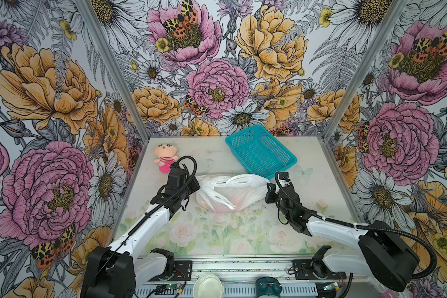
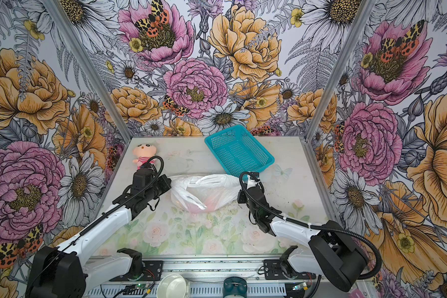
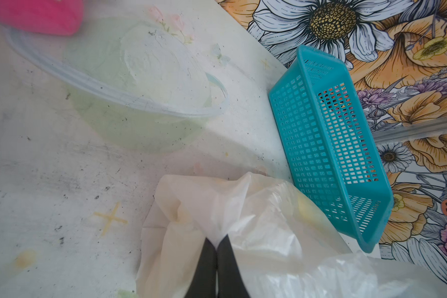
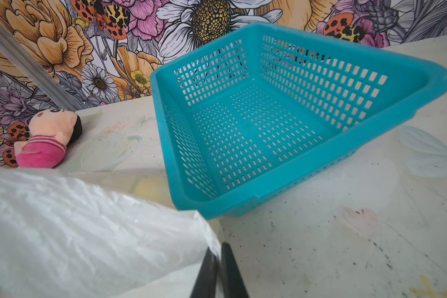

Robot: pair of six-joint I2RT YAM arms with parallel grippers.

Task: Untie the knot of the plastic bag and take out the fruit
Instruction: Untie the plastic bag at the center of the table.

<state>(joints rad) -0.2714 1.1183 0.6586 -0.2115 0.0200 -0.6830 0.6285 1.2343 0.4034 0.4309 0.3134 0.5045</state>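
Observation:
The white plastic bag (image 1: 232,191) lies stretched across the middle of the table, between my two grippers. Pink-red fruit (image 1: 236,202) shows dimly through its film, and a yellow one (image 3: 305,206) shows in the left wrist view. I cannot make out the knot among the folds; a flat strap (image 1: 223,202) lies across the bag's front. My left gripper (image 3: 217,243) is shut on the bag's left end (image 3: 217,219). At the bag's right corner (image 4: 191,232), my right gripper (image 4: 217,247) has its jaws slightly apart, with the film's edge lying between them.
An empty teal mesh basket (image 1: 261,152) stands just behind the bag's right end, close to my right gripper (image 1: 269,187). A pink plush doll (image 1: 163,157) lies at the back left, behind my left arm. Flowered walls close three sides. A faint clear round dish (image 3: 114,85) sits near the doll.

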